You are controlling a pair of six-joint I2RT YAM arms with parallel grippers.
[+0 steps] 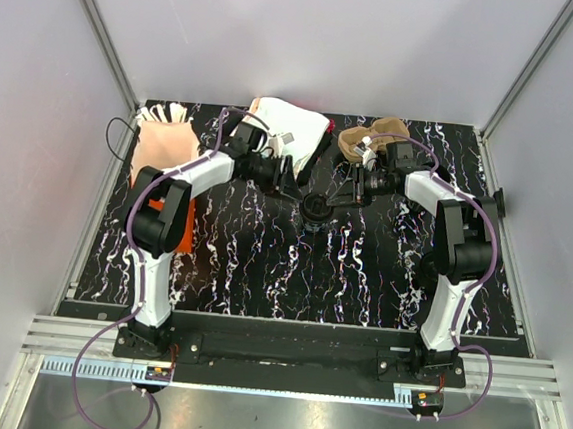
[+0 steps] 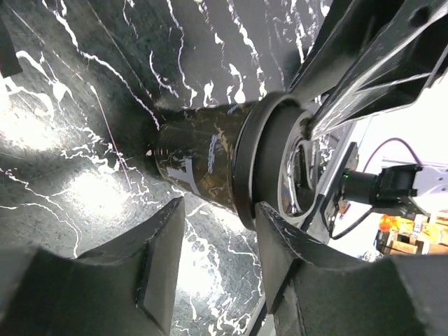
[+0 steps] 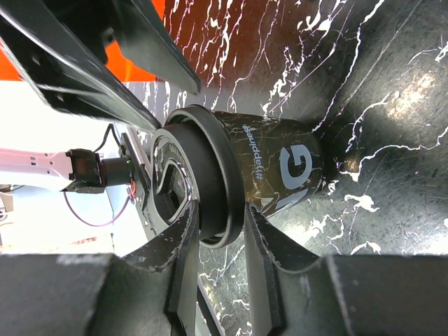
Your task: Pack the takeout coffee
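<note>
Right gripper (image 3: pixel 220 217) clamps the takeout coffee (image 3: pixel 280 168), left gripper (image 2: pixel 220 210) parted near it, white bag (image 1: pixel 294 130) behind.

- I see the takeout coffee (image 1: pixel 316 209) as a small black tapered cup; glossy, with a grey "G" mark and a line of small print on its wall
- its black lid (image 3: pixel 210 175) is on; a raised rim runs round the top
- it stands upright, base on the black marbled table (image 1: pixel 262 263); about mid-width, midway between the near and far sides
- the right gripper (image 3: pixel 218 217) pinches the lid's rim, one finger on either side
</note>
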